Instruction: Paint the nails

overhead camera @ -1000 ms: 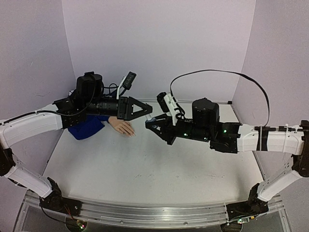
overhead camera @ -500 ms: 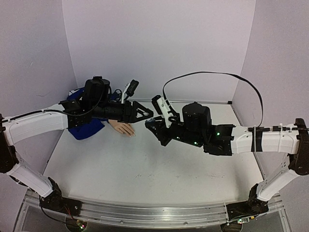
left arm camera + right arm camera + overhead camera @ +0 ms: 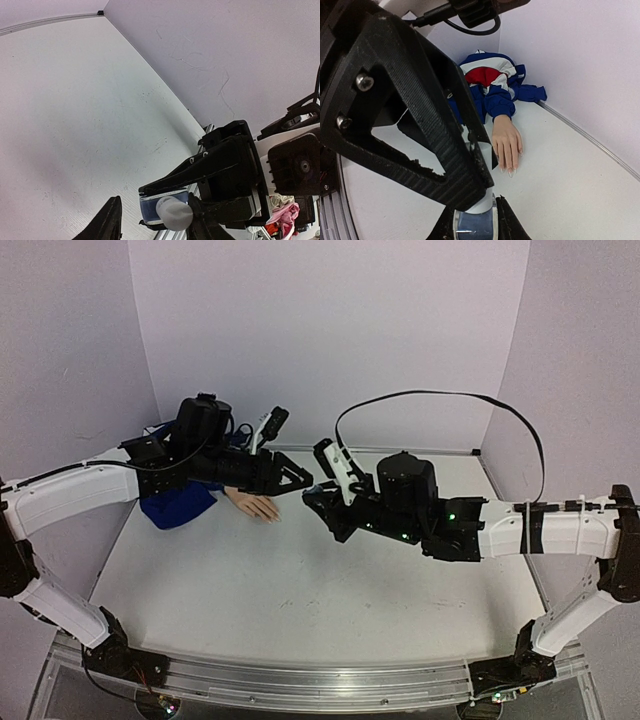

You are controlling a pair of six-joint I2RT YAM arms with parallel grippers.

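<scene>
From above, your left gripper [image 3: 300, 480] and right gripper [image 3: 315, 498] meet tip to tip over the back of the table [image 3: 300, 600], just beside the mannequin hand [image 3: 255, 506], which lies flat and sticks out of a blue sleeve [image 3: 178, 506] near the left wall. In the left wrist view, your right gripper's black fingers are clamped on a small bottle [image 3: 161, 205], its lower part showing blue (you cannot tell whether that is liquid or tinted glass). Its white cap [image 3: 174, 214] is on and points toward the camera. Your left fingers [image 3: 111, 222] stand apart, wider than the cap, which sits against the one on the right of the view. In the right wrist view, the left gripper's black frame fills the foreground and comes down onto the capped bottle, which is held at the bottom edge. Beyond it the peach hand rests palm down on the table, its nails [image 3: 510, 172] pointing toward the camera, apart from both grippers.
</scene>
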